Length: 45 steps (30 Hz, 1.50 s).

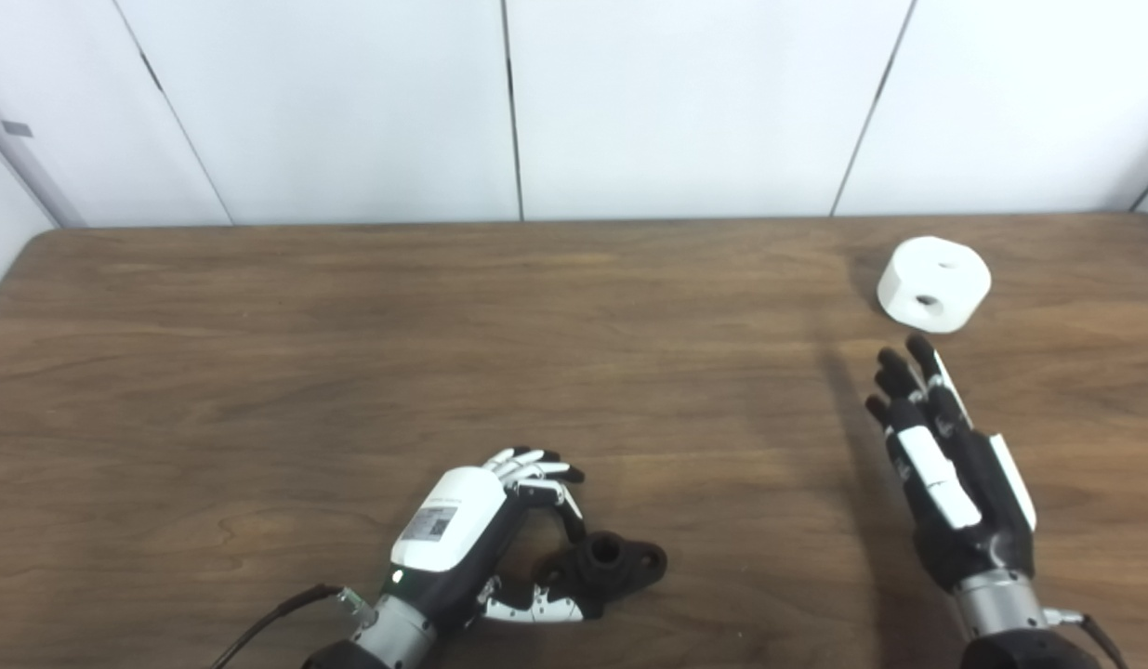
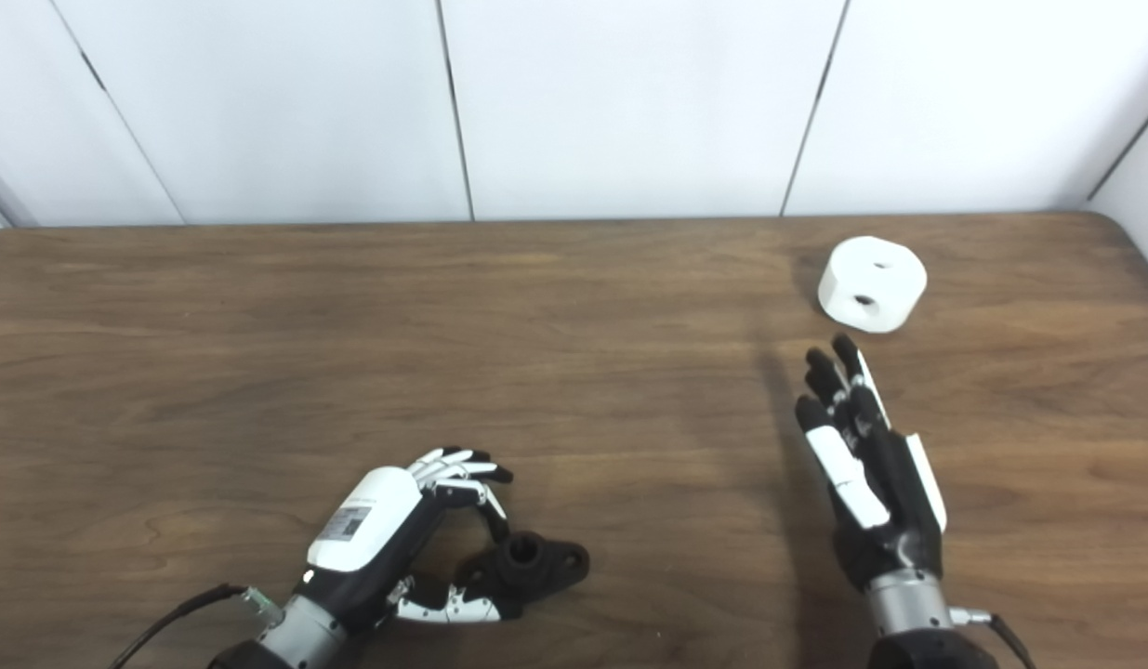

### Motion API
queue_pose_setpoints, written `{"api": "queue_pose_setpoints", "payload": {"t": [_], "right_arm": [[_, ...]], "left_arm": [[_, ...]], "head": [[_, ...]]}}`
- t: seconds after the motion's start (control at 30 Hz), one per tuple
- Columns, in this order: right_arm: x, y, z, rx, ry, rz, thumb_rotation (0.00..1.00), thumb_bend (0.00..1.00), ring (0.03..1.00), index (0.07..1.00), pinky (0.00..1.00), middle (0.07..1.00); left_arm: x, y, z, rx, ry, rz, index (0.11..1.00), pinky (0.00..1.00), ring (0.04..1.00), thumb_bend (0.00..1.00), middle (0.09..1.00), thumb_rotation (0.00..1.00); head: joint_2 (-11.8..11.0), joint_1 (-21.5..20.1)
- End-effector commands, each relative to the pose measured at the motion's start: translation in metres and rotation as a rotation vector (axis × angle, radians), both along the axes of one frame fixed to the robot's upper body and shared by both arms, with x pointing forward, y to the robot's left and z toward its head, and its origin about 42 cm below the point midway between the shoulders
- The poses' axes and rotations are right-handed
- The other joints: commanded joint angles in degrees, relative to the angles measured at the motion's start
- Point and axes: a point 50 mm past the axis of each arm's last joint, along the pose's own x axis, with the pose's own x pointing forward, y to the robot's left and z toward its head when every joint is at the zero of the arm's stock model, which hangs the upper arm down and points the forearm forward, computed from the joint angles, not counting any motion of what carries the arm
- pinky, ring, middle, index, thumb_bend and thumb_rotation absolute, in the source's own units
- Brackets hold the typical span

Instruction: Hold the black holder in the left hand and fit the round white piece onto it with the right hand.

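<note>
Wooden table [image 1: 350,325]: left hand [image 1: 462,530] seemingly grips black holder [image 1: 606,562].

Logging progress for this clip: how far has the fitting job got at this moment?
Early stage. Nothing is fitted yet. The left hand has its fingers curled around the black holder, which still sits on the table; whether the grip has closed is unclear. The right hand is open, just short of the round white piece, which lies untouched. Grasping, lifting and fitting remain.

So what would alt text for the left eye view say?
On a wooden table, the left hand curls around a black holder while the open right hand reaches toward a round white piece, not touching it.
</note>
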Motion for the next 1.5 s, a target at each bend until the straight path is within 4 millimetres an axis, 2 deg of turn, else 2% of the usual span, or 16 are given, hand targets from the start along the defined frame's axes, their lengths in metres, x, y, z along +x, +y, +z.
{"api": "queue_pose_setpoints", "payload": {"t": [0.0, 0.13, 0.23, 0.3, 0.43, 0.5, 0.63, 0.8, 0.97, 1.07, 1.2, 1.37, 1.47], "right_arm": [[-0.001, -0.011, 0.025, -0.072, -0.075, -0.031, 0.50, 0.68, 0.956, 0.930, 0.98, 0.927], [0.001, -0.022, 0.051, -0.176, -0.108, -0.071, 0.53, 0.69, 0.946, 0.919, 1.00, 0.924], [0.005, -0.030, 0.064, -0.253, -0.129, -0.090, 0.52, 0.66, 0.941, 0.925, 0.94, 0.925], [0.008, -0.033, 0.070, -0.254, -0.140, -0.100, 0.46, 0.63, 0.942, 0.918, 0.88, 0.930], [0.017, -0.036, 0.082, -0.305, -0.178, -0.119, 0.40, 0.65, 0.944, 0.888, 0.89, 0.922], [0.024, -0.040, 0.089, -0.408, -0.176, -0.158, 0.44, 0.67, 0.941, 0.882, 0.92, 0.910], [0.037, -0.043, 0.102, -0.511, -0.180, -0.218, 0.42, 0.69, 0.940, 0.881, 0.96, 0.898], [0.061, -0.056, 0.119, -0.682, -0.145, -0.251, 0.40, 0.73, 0.958, 0.880, 1.00, 0.912], [0.092, -0.071, 0.126, -0.843, -0.071, -0.237, 0.38, 0.78, 0.914, 0.873, 0.88, 0.915], [0.113, -0.076, 0.129, -0.929, 0.001, -0.220, 0.38, 0.79, 0.933, 0.871, 0.89, 0.933], [0.144, -0.083, 0.134, -0.984, 0.088, -0.198, 0.36, 0.84, 0.993, 0.862, 0.92, 0.973], [0.175, -0.087, 0.135, -1.024, 0.154, -0.203, 0.31, 0.88, 1.000, 0.858, 0.89, 0.985], [0.190, -0.090, 0.134, -1.083, 0.209, -0.191, 0.34, 0.90, 1.000, 0.864, 0.88, 0.994]], "left_arm": [[0.004, -0.001, 0.002, 0.028, -0.027, -0.025, 0.487, 0.91, 0.884, 0.52, 0.800, 0.05], [0.006, 0.000, 0.003, 0.045, -0.030, -0.029, 0.487, 0.92, 0.883, 0.52, 0.795, 0.05], [0.008, 0.001, 0.003, 0.046, -0.024, -0.029, 0.487, 0.91, 0.881, 0.52, 0.791, 0.05], [0.008, 0.002, 0.002, 0.041, -0.015, -0.027, 0.488, 0.92, 0.881, 0.52, 0.791, 0.05], [0.009, 0.007, 0.003, 0.051, 0.002, -0.020, 0.488, 0.92, 0.884, 0.52, 0.797, 0.05], [0.010, 0.008, 0.004, 0.056, 0.003, -0.020, 0.488, 0.92, 0.880, 0.52, 0.796, 0.05], [0.011, 0.012, 0.004, 0.063, -0.004, -0.019, 0.488, 0.91, 0.873, 0.52, 0.793, 0.05], [0.012, 0.016, 0.001, 0.064, -0.015, -0.016, 0.487, 0.90, 0.865, 0.52, 0.785, 0.05], [0.013, 0.020, -0.001, 0.053, -0.020, -0.020, 0.487, 0.89, 0.868, 0.52, 0.785, 0.05], [0.013, 0.023, -0.001, 0.045, -0.027, -0.022, 0.487, 0.89, 0.863, 0.52, 0.781, 0.05], [0.014, 0.027, 0.000, 0.049, -0.024, -0.029, 0.486, 0.88, 0.860, 0.52, 0.781, 0.05], [0.015, 0.029, 0.002, 0.062, -0.018, -0.036, 0.487, 0.88, 0.864, 0.52, 0.789, 0.05], [0.015, 0.029, 0.003, 0.060, -0.018, -0.038, 0.487, 0.88, 0.864, 0.52, 0.788, 0.05]], "head": [[0.1, 0.0], [0.1, -0.4], [0.2, -2.7], [-0.1, -3.7], [-0.6, -7.2], [-0.7, -8.3], [-0.8, -11.3], [-1.3, -13.7], [-1.3, -15.2], [-1.4, -16.3], [-1.5, -16.7], [-1.6, -16.7], [-1.7, -16.7]]}}
